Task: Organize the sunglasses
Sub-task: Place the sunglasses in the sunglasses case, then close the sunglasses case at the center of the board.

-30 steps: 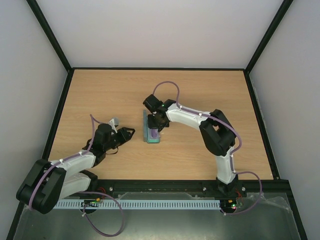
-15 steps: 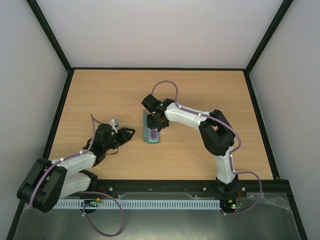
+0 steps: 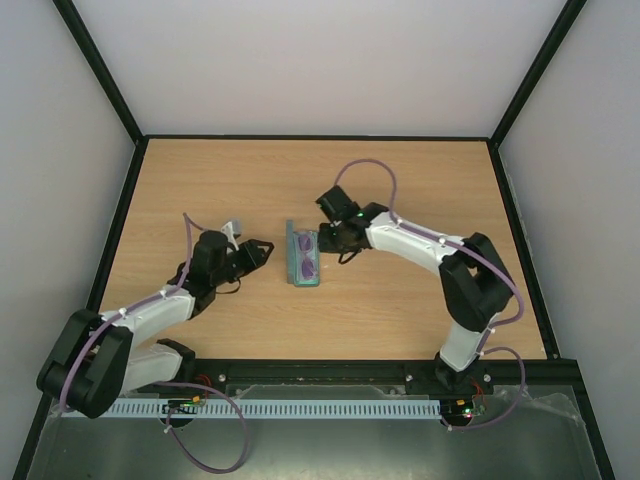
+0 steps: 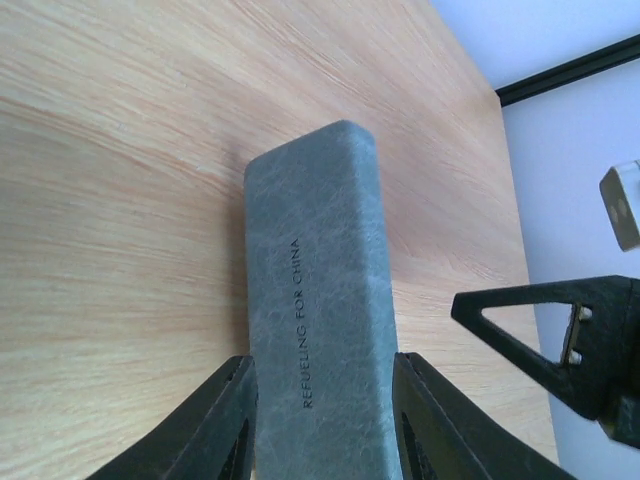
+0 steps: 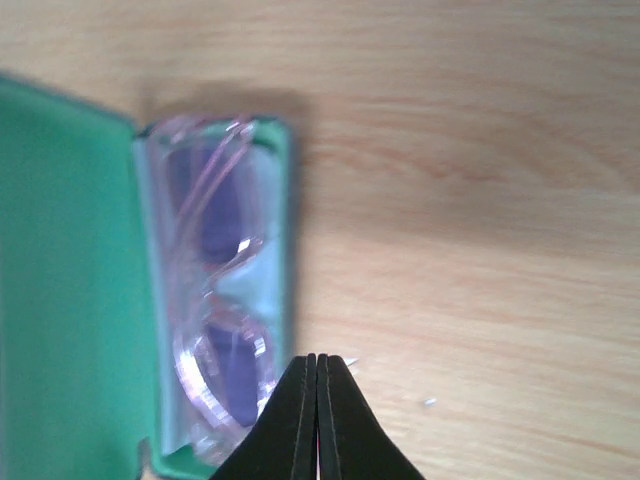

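Though tiny overhead, sunglasses [image 5: 215,300] seemingly cased.

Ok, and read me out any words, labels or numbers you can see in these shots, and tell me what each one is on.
"REFUELING FOR CHINA": small dark capitals running lengthwise along the grey-blue outer face of the glasses case, seen in the left wrist view.
Nothing else can be read: no text shows on the sunglasses or the wooden table in any view.

Bright, even light; faint shadows; close-up sunglasses [image 5: 215,300] softly out of focus
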